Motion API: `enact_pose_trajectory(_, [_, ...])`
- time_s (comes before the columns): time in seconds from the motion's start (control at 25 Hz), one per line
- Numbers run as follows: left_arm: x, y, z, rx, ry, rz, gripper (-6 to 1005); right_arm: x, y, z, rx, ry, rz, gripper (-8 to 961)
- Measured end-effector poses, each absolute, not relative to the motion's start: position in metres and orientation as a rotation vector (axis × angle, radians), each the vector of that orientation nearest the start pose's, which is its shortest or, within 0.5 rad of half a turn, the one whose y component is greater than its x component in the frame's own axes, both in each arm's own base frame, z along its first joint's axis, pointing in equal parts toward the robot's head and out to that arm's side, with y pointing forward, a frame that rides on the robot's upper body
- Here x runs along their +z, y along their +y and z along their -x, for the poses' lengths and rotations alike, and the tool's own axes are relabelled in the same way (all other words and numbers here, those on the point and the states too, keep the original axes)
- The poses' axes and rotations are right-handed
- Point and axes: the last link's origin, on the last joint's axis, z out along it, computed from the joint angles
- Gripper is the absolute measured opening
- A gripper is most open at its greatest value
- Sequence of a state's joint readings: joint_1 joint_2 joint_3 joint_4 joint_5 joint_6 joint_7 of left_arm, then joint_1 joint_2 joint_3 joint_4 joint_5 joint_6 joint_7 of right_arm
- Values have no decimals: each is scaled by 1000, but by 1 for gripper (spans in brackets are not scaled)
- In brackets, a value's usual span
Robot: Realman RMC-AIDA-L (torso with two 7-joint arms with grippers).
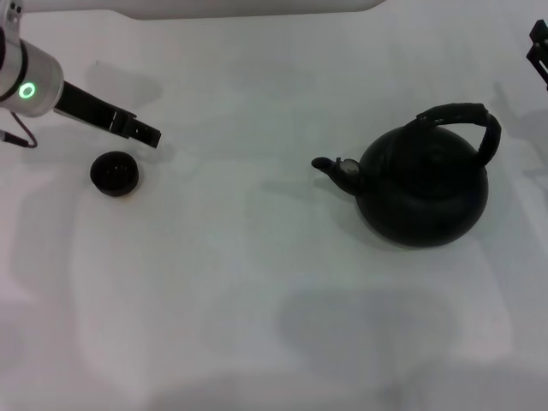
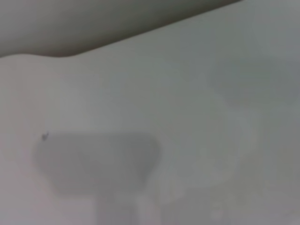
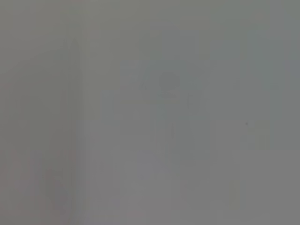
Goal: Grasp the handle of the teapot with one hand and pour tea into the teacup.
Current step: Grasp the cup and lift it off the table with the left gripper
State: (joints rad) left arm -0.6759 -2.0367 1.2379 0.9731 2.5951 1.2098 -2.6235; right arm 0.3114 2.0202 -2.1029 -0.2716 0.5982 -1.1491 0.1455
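Teapot (image 1: pixel 423 193) sits upright on the white table (image 1: pixel 257 282), spout (image 1: pixel 330 166) pointing toward the teacup (image 1: pixel 114 174). Handle (image 1: pixel 462 120) arches over the pot's top, tilted toward the side away from the spout. Nothing touches the pot.

Teacup stands well apart from the pot, out past the spout end, upright, dark inside. No tea visible in it or anywhere on the table.

Left gripper (image 1: pixel 145 134) hangs just beside the cup, on its far side, not touching it. Its dark fingers look pressed together into one bar, nothing held. A green ring light glows on the white wrist (image 1: pixel 27 90) behind it.

Right gripper (image 1: pixel 539 47) shows only as a dark sliver at the frame edge, beyond the pot on the handle side, apart from it; can't tell its finger state.

Both wrist views show only bare table, with a soft shadow in the left one. No labels or writing readable anywhere.
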Motion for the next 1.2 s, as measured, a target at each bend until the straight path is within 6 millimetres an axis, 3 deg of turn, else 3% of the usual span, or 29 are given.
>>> enact_pose_trajectory(1.2, [-3, 387, 243, 440, -1287, 2321, 852, 6, 313, -346, 670, 507, 1602, 866])
